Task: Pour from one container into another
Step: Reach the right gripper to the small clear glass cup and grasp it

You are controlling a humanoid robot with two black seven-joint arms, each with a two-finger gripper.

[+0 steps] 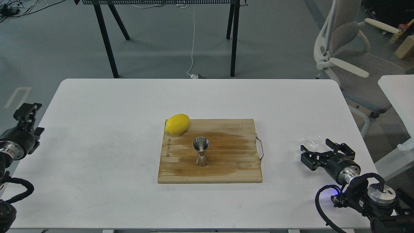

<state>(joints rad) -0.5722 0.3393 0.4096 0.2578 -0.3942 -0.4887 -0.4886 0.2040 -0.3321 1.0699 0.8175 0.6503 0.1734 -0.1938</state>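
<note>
White table [97,129] | board [226,168] edge print unreadable | jigger [201,151] upright

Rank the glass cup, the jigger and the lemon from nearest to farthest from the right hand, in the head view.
From the right hand:
1. Glass cup, just beyond the hand near the table's right edge.
2. Jigger, upright at the middle of the cutting board.
3. Lemon, on the board's far left corner.

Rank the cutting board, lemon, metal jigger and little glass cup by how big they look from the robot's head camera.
1. Wooden cutting board, by far the largest.
2. Lemon.
3. Metal jigger, slightly smaller than the lemon.
4. Clear glass cup, apparently smallest, though its transparent edges are hard to trace, so its rank below the jigger is unsure.
</note>
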